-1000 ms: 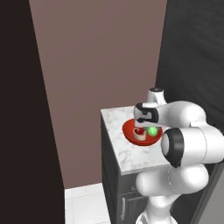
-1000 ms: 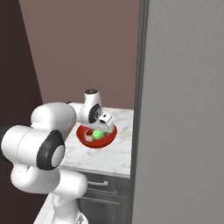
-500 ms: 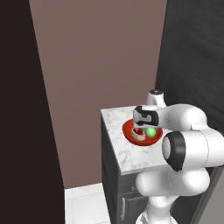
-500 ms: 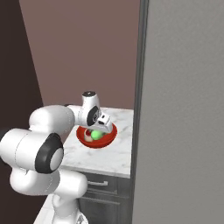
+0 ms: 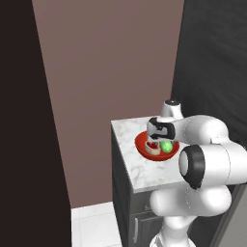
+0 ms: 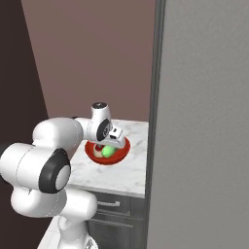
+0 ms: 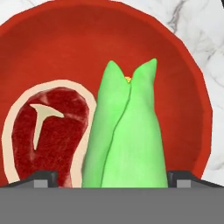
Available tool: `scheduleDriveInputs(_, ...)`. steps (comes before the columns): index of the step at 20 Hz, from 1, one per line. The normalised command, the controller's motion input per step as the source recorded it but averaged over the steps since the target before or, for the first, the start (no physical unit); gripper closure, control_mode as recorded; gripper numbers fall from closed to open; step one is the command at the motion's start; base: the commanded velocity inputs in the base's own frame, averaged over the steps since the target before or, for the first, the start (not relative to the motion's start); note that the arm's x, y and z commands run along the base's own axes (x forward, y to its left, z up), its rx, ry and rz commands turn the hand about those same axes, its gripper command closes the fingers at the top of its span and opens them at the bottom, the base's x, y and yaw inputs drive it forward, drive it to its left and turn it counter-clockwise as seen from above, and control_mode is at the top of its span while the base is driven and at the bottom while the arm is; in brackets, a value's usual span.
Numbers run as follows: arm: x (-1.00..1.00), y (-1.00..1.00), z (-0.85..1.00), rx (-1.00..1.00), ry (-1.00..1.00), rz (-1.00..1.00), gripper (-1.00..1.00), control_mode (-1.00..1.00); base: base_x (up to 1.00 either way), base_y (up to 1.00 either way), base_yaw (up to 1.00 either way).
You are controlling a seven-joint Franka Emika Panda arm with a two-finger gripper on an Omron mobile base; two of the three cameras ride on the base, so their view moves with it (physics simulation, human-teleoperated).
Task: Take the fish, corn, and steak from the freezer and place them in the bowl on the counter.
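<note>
Gripper (image 7: 112, 177) spread wide, released, just above corn (image 7: 124, 131); steak (image 7: 48, 131) at its 9 o'clock in bowl (image 7: 65, 48).

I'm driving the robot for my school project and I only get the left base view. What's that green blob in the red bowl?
Observer: The hand view looks straight down on it. It's an ear of corn in its green husk, with a bit of yellow peeking out at the tip.
Operator: And the red and white bit next to it?
Observer: That's a steak, dark red with a pale rim of fat, lying flat in the bowl right beside the corn.
Operator: Is the claw squeezing the corn?
Observer: No. The gripper is open, with its two dark tips spread wide, one on each side of the corn.
</note>
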Motion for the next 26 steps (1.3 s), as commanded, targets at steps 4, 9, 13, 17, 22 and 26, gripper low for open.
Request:
scheduleDriveInputs(4,-0.16,0.0,0.17,-0.02,0.0,0.0,-1.0,-1.0,0.0,0.0,0.0)
scheduleDriveInputs(9,-0.32,0.03,0.4,-0.04,0.0,0.0,-1.0,-1.0,0.0,0.0,0.0)
scheduleDriveInputs(13,-0.73,0.08,0.49,0.0,0.0,-0.03,-1.0,-1.0,0.0,0.0,0.0)
scheduleDriveInputs(17,-1.0,0.0,0.59,0.04,0.0,-0.09,-1.0,-1.0,0.0,0.0,0.0)
scheduleDriveInputs(22,-1.0,0.0,0.93,0.02,-0.12,-0.02,-1.0,-1.0,0.0,0.0,0.0)
scheduleDriveInputs(26,-1.0,0.15,0.98,0.0,-0.26,0.0,-1.0,-1.0,0.0,0.0,0.0)
